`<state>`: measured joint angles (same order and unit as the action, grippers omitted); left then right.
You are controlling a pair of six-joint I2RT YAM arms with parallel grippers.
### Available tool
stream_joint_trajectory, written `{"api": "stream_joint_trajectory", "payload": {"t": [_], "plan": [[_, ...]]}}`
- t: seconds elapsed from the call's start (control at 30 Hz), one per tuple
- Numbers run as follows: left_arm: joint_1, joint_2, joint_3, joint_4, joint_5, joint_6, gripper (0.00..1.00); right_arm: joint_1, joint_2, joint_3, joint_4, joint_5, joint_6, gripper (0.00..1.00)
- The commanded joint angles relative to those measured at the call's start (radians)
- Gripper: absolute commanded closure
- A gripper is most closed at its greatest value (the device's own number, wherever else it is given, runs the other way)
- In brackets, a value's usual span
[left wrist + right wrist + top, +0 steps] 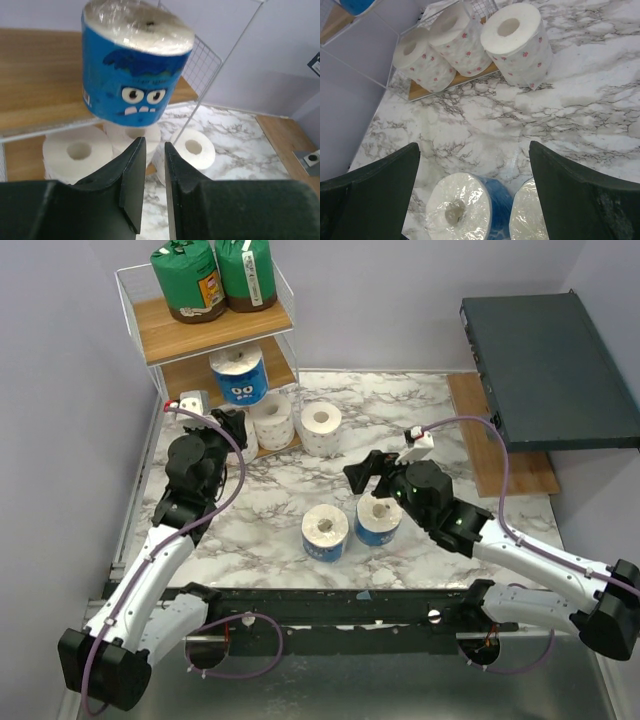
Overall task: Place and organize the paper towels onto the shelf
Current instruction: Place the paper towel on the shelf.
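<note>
Looking through the left wrist view, you see the left fingers (131,172) drawn nearly closed, a thin slit between them and nothing in it. They point at the blue-printed roll (135,65), which stands upright on the middle board of the shelf (215,332), apart from the fingertips.

On the top board you have two green-wrapped rolls (187,280) standing side by side. On the bottom board sit two white rolls (457,42) dotted with pink, touching each other. A third white roll (517,42) stands on the marble worktop (450,440), just beside the shelf's front corner.

Your right fingers (380,192) are spread wide and hold nothing. They hang over the middle of the worktop, above two more blue-wrapped rolls (457,210) that stand upright next to each other, well apart from the shelf.
</note>
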<state>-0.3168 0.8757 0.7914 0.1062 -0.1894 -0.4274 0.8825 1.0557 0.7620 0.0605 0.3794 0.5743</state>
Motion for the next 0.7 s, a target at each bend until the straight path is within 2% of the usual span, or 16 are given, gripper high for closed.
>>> {"api": "stream_joint_trajectory", "payload": {"t": [0.0,0.2,0.43,0.67], "plan": [[-0.011,0.052,-0.021,0.302,0.029,0.219,0.76,0.003,-0.032,-0.019,-0.029,0.035,-0.016,0.07],[-0.011,0.134,0.009,0.352,0.0,0.24,0.75,0.003,-0.054,-0.026,-0.048,0.043,-0.025,0.07],[-0.011,0.209,0.023,0.364,-0.027,0.199,0.67,0.003,-0.083,-0.033,-0.059,0.053,-0.037,0.07],[-0.011,0.291,0.056,0.434,-0.051,0.235,0.67,0.003,-0.074,-0.038,-0.059,0.028,-0.027,0.07]]}}
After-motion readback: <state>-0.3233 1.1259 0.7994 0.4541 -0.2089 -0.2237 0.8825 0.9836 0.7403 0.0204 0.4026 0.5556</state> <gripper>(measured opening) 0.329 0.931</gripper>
